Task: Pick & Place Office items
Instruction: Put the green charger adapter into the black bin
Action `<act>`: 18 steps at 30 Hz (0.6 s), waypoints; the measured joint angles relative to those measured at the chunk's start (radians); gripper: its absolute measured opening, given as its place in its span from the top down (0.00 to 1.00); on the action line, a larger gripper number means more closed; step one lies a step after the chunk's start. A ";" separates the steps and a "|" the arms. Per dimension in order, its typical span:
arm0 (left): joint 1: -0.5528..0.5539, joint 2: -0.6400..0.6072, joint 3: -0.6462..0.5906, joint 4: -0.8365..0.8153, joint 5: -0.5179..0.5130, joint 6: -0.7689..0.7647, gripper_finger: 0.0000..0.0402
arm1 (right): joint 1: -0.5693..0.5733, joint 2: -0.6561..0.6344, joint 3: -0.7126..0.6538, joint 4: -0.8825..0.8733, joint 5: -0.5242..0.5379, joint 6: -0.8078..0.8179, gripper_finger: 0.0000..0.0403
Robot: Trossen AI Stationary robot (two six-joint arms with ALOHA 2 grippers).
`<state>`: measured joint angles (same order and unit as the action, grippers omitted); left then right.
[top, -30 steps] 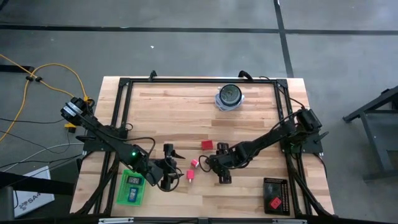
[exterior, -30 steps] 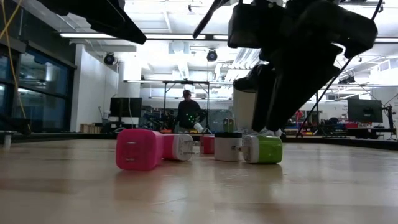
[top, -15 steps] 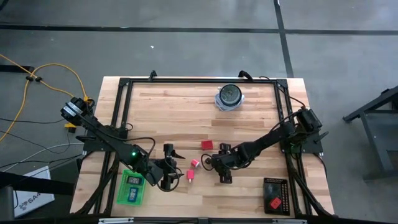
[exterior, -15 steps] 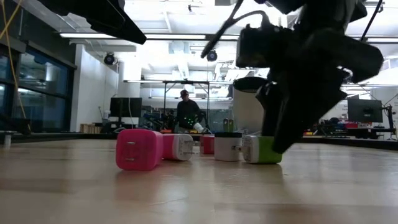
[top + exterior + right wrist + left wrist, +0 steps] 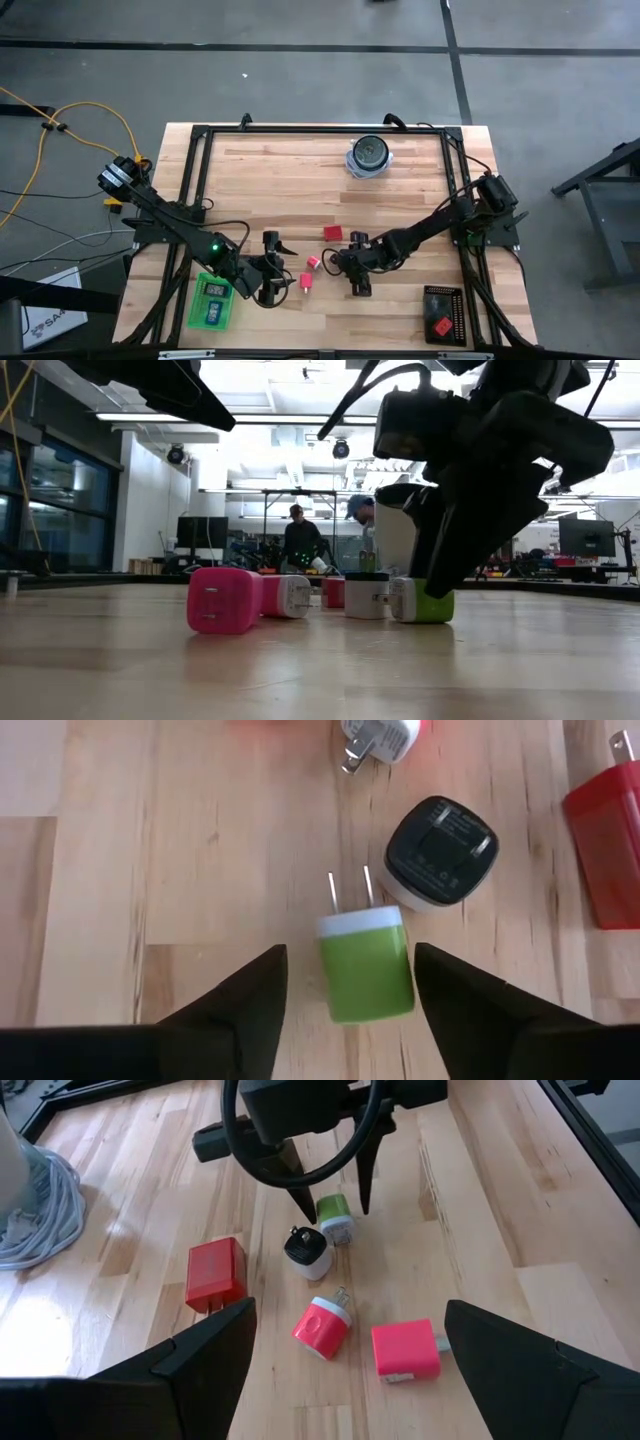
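Right hand [image 5: 345, 985]: fingers spread, straddling the green charger [image 5: 364, 965], not yet pinching.
Green charger: flat on the tabletop [image 5: 200, 870], beside the black-faced charger [image 5: 440, 852].
Advice: close squarely on its sides.
Left hand [image 5: 345, 1350]: spread, waiting nearby.

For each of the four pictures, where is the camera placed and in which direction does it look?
High: above, straight down; both arms, green tray.
Low: table height, level into the room; right gripper straddling the green charger.
Left wrist: past the open left gripper toward the pink charger.
Right wrist: down between its fingers onto the green charger.
Shared: green charger, black-topped charger.
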<state>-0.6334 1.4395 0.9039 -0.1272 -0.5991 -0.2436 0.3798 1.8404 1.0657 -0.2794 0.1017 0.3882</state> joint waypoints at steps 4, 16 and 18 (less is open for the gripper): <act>0.000 0.000 0.000 0.000 0.000 0.000 0.21 | 0.000 0.000 0.000 0.000 0.000 0.000 0.57; 0.000 0.000 0.000 0.000 0.000 0.000 0.21 | 0.000 0.000 0.000 0.000 -0.005 0.000 0.67; 0.000 0.000 0.000 0.000 0.000 0.000 0.21 | 0.000 0.000 0.000 0.000 -0.005 0.000 0.67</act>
<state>-0.6333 1.4395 0.9039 -0.1272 -0.5991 -0.2432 0.3798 1.8404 1.0657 -0.2798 0.0963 0.3882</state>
